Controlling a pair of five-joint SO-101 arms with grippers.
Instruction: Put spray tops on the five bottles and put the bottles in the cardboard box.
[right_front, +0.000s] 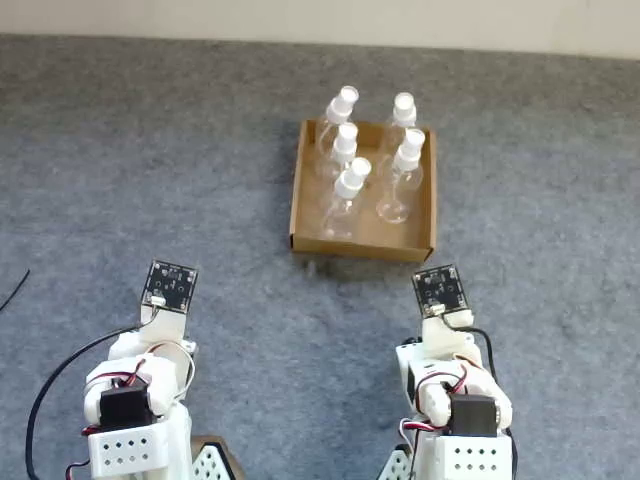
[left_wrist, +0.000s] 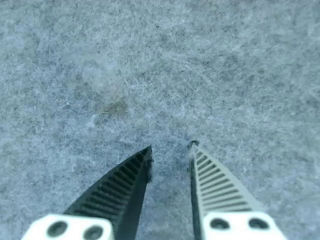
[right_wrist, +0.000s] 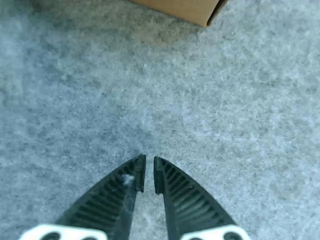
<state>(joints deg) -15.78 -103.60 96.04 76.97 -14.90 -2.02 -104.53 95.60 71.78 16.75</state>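
We note bright, even light overhead; faint shadow hugs cardboard box (right_front: 360, 243) at 6 o'clock; bottles (right_front: 392, 196) glint faintly.

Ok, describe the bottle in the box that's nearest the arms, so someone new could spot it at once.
On the grey carpet, a cardboard box holds five clear bottles with white spray tops. Three stand in a row on the left arm's side; the nearest bottle ends that row, its base closest to the box wall facing the arms.
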